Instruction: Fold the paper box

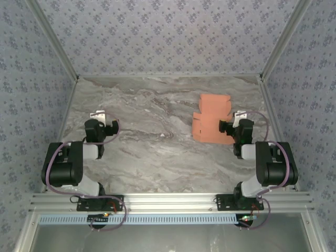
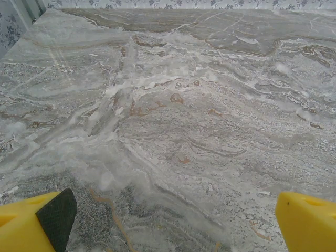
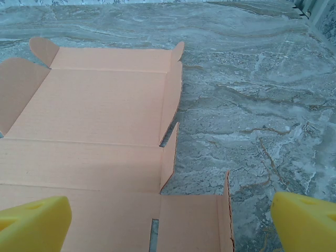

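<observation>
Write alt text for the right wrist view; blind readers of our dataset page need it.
A flat, unfolded salmon-orange paper box lies on the grey marbled table, some edge flaps slightly raised. The right tool's two yellow fingers stand wide apart at the bottom corners, holding nothing.

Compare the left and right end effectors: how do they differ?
The left end effector faces bare table, the right end effector the flat paper box. The left one is far from the box; the right one is at its near edge. Both are open and empty.
</observation>
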